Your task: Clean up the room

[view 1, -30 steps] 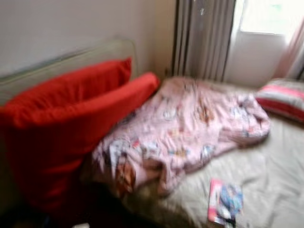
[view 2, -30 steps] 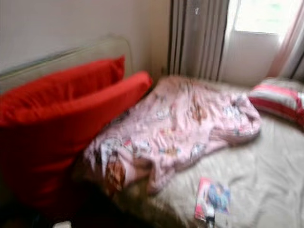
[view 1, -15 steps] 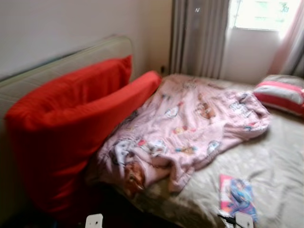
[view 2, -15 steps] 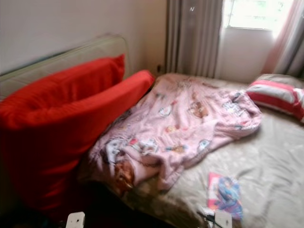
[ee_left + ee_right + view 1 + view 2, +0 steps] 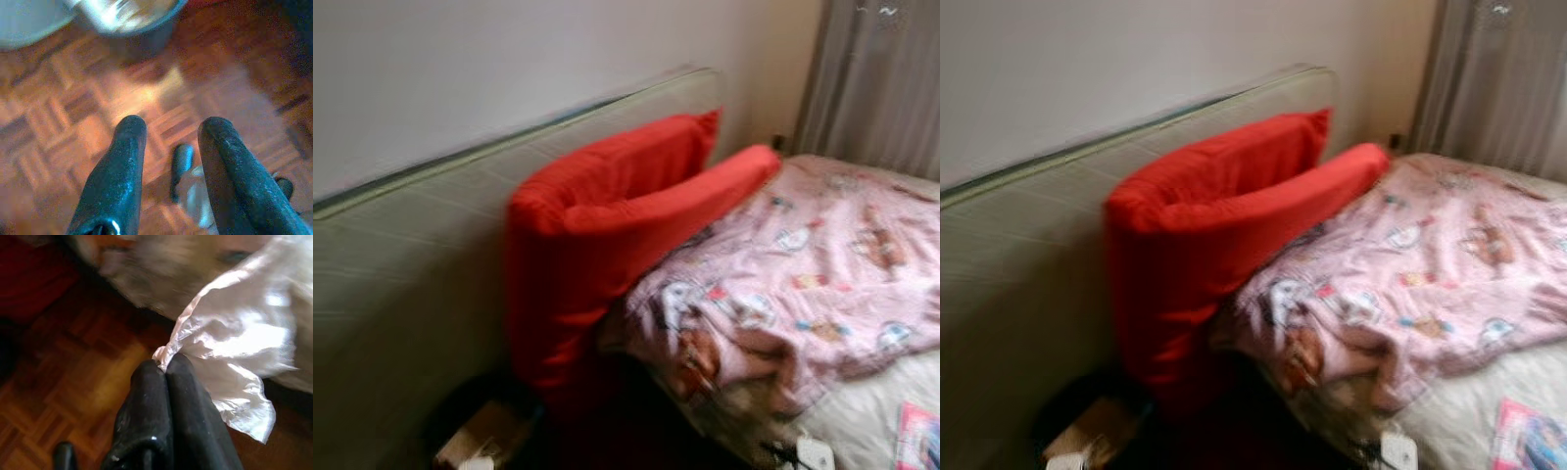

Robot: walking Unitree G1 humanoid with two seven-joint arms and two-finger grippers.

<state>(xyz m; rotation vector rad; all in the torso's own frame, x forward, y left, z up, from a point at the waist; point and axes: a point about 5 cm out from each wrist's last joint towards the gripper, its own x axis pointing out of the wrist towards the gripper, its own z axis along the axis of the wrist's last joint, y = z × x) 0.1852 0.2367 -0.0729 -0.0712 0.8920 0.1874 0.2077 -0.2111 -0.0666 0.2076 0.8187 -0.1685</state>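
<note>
My right gripper (image 5: 166, 364) is shut on the edge of a thin white plastic bag (image 5: 239, 347), which hangs over the dark parquet floor (image 5: 73, 396) beside the bed. Over the same parquet my left gripper (image 5: 171, 125) stands open with nothing between its fingers. A big red cushion (image 5: 607, 245) leans against an upright mattress (image 5: 411, 264) by the wall. A pink printed blanket (image 5: 803, 284) lies rumpled on the bed (image 5: 862, 416), its corner hanging off the edge. A pink and blue magazine (image 5: 918, 436) lies on the sheet at the lower right.
A grey curtain (image 5: 876, 83) hangs at the back right. Some cardboard sits in a dark round bin beside the cushion. The bin stands on the parquet ahead of the left gripper.
The camera has swung to the left: the window and the striped pillow have left the picture, and the upright mattress and wall now take up the left half.
</note>
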